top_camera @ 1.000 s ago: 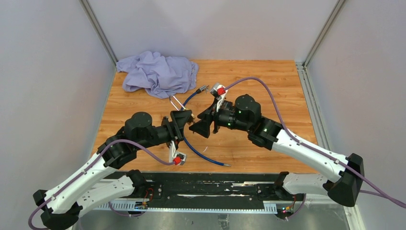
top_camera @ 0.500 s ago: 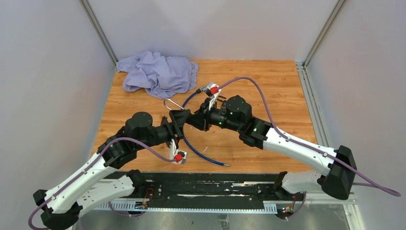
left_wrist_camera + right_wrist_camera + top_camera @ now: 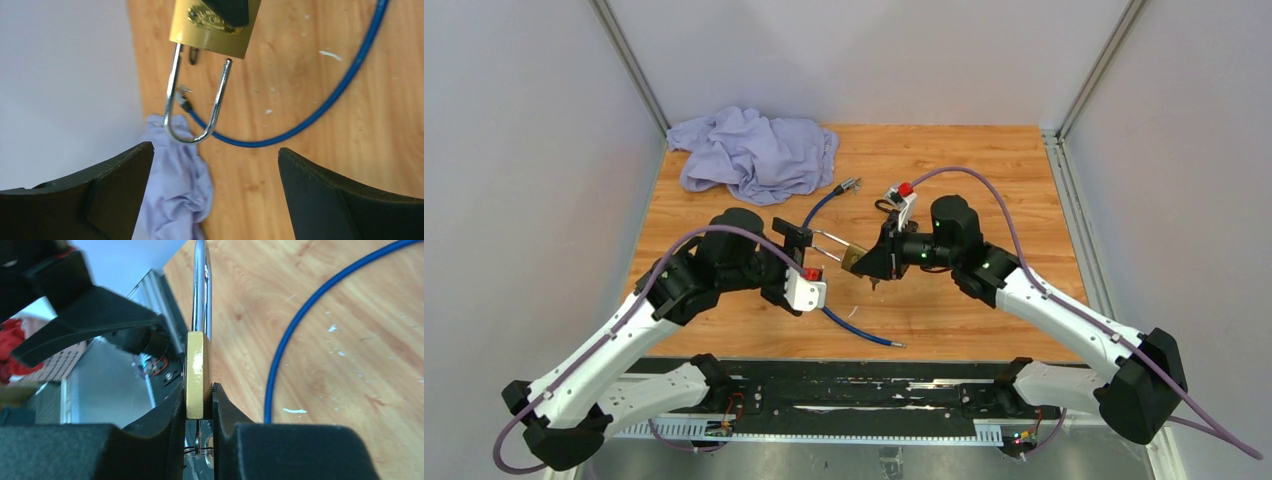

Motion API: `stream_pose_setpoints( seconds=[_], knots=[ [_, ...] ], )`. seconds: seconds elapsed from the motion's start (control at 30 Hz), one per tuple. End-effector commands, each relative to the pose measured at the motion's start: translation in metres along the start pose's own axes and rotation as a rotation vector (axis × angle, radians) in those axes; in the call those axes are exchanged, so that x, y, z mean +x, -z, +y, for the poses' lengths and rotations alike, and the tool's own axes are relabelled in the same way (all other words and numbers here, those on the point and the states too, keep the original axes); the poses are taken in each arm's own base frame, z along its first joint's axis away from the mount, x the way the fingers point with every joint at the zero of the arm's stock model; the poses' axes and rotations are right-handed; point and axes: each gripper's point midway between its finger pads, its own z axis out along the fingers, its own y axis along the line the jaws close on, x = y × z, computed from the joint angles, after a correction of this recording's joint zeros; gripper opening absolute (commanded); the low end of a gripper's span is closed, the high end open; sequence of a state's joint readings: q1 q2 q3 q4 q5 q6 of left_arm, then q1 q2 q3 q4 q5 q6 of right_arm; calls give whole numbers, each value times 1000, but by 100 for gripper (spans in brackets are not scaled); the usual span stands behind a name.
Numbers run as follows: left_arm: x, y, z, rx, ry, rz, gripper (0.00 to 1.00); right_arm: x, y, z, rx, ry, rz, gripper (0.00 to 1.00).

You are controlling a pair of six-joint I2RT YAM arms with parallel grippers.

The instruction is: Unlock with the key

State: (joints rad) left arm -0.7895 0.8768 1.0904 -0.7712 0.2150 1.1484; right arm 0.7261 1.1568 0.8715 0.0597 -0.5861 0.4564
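Top external view: you see the right gripper point(image 3: 871, 262) pinching the brass padlock point(image 3: 855, 258) above the middle of the bench point(image 3: 984, 170). The shackle point(image 3: 827, 243) points toward the left gripper point(image 3: 804, 256), whose jaws stand spread just beside the loop. A small dark item hangs under the padlock body; it is too small for you to identify. A blue cable point(image 3: 854, 325) lies on the bench beneath both grippers. A purple cloth point(image 3: 754, 150) sits at the far left corner.

Left wrist view: the left gripper point(image 3: 215, 152) is wide apart with nothing between its fingers point(image 3: 100, 200). The padlock point(image 3: 210, 30) sits at the top of the frame. The shackle point(image 3: 192, 125) loops toward the camera, apart from both fingers. One leg enters the body; the other tip sits at the body's edge, and you cannot tell whether it is seated.

Right wrist view: the padlock point(image 3: 196, 375) appears edge-on, clamped between the right gripper's fingers point(image 3: 165, 420). The shackle point(image 3: 202, 285) extends straight away from them. The blue cable point(image 3: 300, 325) curves across the bench to the right.
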Motion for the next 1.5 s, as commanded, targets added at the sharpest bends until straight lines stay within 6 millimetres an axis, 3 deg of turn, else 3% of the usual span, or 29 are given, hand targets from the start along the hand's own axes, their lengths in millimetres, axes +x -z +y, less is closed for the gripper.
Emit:
stream_pose_setpoints(
  seconds=[0.0, 0.17, 0.27, 0.37, 0.53, 0.57, 0.87, 0.97, 1.0, 1.1, 1.13, 1.27, 1.37, 1.47],
  knots=[
    [0, -11, -25, 138, 229, -8, 100, -6, 16, 44, -209, 59, 22, 1],
    [0, -20, -14, 148, 258, -12, 89, -3, 16, 57, -289, 47, 58, 1],
    [-6, -18, -17, 202, 272, -41, 77, -1, 14, 58, -291, 40, 65, 1],
    [-8, -19, -26, 239, 280, -54, 58, -4, 13, 61, -305, 36, 57, 1],
    [-9, -21, -33, 264, 262, -69, 10, -7, 7, 63, -320, 3, 55, 1],
    [-6, -21, -35, 269, 253, -58, 4, -7, 6, 63, -322, -13, 55, 1],
    [35, -27, -30, 240, -21, 102, 0, -18, -5, 45, -339, -301, 90, 1],
    [50, -36, -22, 193, -122, 176, 5, -23, -9, 24, -327, -445, 114, 1],
    [54, -39, -21, 181, -135, 200, 14, -22, -11, 18, -320, -474, 126, 1],
    [57, -47, -1, 109, 6, 258, 61, -15, -16, -8, -217, -520, 131, 1],
    [58, -49, 8, 91, 74, 287, 68, -10, -17, -19, -167, -523, 129, 1],
    [54, -46, 32, 89, 328, 315, 79, 11, -17, -55, 28, -487, 153, 1],
    [52, -39, 44, 64, 445, 276, 100, 24, -16, -79, 126, -458, 162, 1],
    [62, -30, 53, 20, 526, 290, 98, 31, -16, -102, 227, -400, 155, 1]
  ],
)
